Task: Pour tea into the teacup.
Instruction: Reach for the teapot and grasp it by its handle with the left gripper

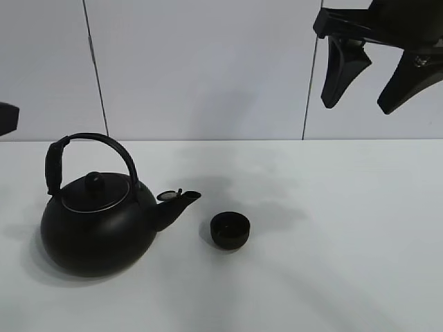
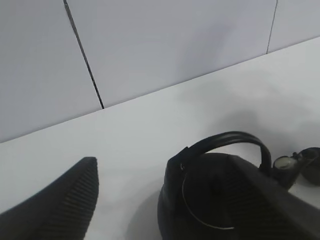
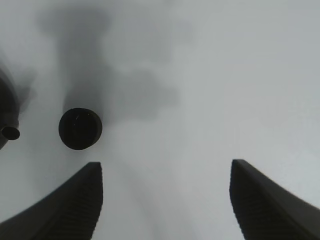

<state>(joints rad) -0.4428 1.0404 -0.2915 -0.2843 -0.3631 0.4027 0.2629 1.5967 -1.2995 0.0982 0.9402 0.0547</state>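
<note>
On the white tabletop [image 1: 332, 270], the teacup [image 1: 230, 230] is set upright just beside the spout of the kettle [image 1: 97, 225], apart from it. Above and to its right, the right gripper [image 1: 358, 105] is held with fingers spread, nothing pinched. The left gripper [image 2: 160, 167] is likewise spread, clear of the kettle.

The right pincer [image 1: 357, 105] is matte black all over. Its two fingers [image 1: 337, 69] are thick at the base, become narrow toward rounded tips, and hang from a flat black crossbar [image 1: 344, 25]. In the wrist views their inner faces show fine, close ribs. The left pincer [image 2: 160, 160] has the same black ribbed surface.
</note>
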